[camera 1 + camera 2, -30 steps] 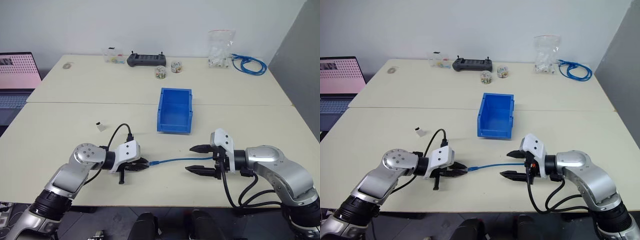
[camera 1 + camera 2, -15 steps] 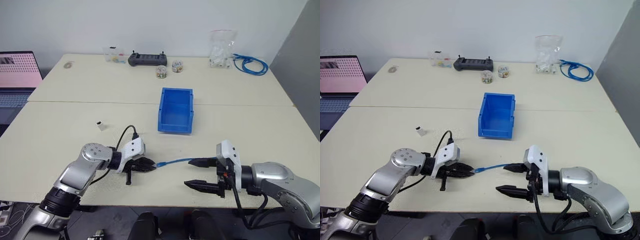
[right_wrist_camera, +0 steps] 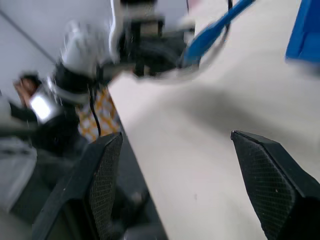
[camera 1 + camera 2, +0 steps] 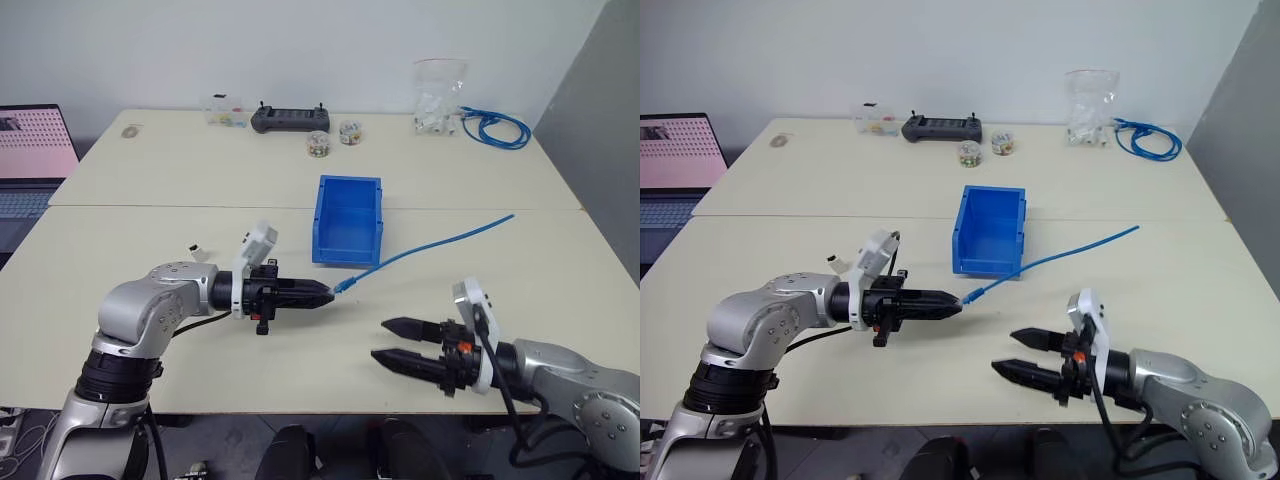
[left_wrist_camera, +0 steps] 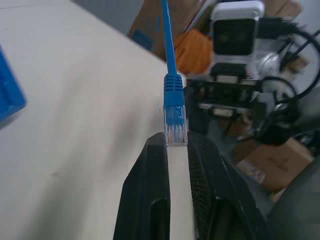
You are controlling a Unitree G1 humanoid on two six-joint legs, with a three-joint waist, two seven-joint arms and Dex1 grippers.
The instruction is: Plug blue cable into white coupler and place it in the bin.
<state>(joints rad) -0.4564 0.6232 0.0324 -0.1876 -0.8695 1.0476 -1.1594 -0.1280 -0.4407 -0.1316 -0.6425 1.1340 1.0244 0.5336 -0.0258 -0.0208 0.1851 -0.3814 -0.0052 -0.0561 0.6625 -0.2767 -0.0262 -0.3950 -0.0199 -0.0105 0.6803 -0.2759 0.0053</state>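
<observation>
My left gripper (image 4: 325, 293) hangs level above the table's front middle, shut on the plug end of the blue cable (image 4: 430, 245). The cable slants up and away to the right, past the bin's front corner, with its free end in the air. The left wrist view has the plug (image 5: 175, 117) pinched at the fingertips (image 5: 156, 145). My right gripper (image 4: 380, 339) hovers near the front edge, open and holding nothing, pointing toward the left one. The white coupler (image 4: 195, 249) lies on the table behind my left arm. The bin (image 4: 347, 252) stands at mid-table.
At the back of the table are a coiled bundle of blue cable (image 4: 492, 128), a clear bag (image 4: 440, 95), a black controller (image 4: 285, 118), two small jars (image 4: 320, 143) and a small clear box (image 4: 228, 112). A laptop (image 4: 30, 150) sits at the far left.
My left gripper has risen and rolled with the plug, lifting the cable off the table so it swings up to the right. The right gripper, which straddled the cable, now hangs free of it.
</observation>
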